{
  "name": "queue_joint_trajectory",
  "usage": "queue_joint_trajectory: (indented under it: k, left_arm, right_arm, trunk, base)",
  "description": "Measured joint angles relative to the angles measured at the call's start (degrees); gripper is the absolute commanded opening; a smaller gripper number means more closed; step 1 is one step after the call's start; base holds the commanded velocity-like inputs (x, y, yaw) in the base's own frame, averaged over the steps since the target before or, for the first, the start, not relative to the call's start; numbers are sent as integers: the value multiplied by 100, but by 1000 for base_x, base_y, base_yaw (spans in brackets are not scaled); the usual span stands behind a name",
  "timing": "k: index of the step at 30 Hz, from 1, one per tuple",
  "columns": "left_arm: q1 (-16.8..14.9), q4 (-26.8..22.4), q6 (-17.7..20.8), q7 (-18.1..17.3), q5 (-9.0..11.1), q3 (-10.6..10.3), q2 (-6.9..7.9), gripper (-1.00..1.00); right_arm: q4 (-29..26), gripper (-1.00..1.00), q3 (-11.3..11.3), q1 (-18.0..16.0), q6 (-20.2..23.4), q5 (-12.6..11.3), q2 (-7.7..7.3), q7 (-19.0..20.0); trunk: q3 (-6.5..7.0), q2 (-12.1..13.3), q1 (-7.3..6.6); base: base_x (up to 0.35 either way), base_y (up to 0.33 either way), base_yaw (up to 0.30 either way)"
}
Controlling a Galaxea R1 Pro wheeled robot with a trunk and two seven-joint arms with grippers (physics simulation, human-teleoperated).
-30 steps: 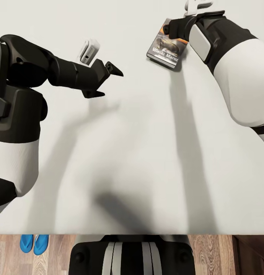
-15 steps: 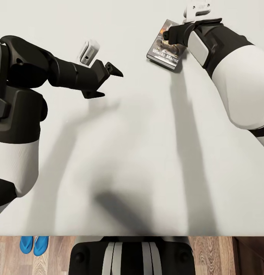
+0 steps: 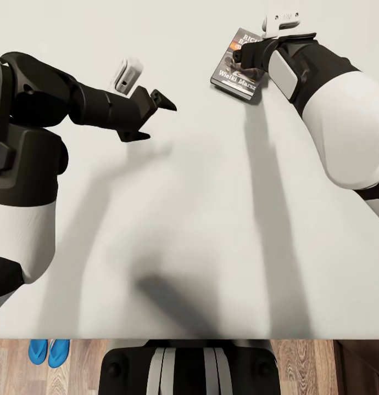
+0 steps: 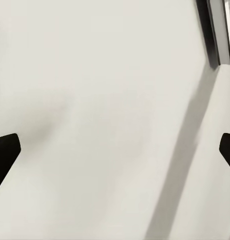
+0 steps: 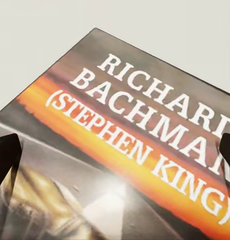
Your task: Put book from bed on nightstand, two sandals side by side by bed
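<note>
Overhead, your right gripper (image 3: 240,55) sits above the book (image 3: 236,77), which lies flat on the bed (image 3: 200,219); your left gripper (image 3: 156,116) hangs fingers apart over bare mattress, and the two sandals (image 3: 49,351) lie side by side on the wood floor (image 3: 305,365) by the bed's edge. Left wrist: both fingertips (image 4: 5,155) spread wide over pale mattress. Right wrist: fingertips (image 5: 6,157) wide apart, cover reading "RICHARD BACHMAN" between them.
</note>
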Motion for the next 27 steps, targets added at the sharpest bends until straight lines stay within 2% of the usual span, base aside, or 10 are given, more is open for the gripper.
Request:
queue_joint_trajectory:
  k: [14,27]
  left_arm:
    - [73,-2,-3,-1,0,23,-2,100]
    - [77,5,-4,-3,4,26,-1,100]
  right_arm:
    - [-17,100,6,8,7,3,0,3]
    - [-30,100,8,8,29,2,0,3]
  trunk:
    - [0,0,1]
    - [0,0,3]
  base:
    - [-9,-1,0]
    - [-214,-47,0]
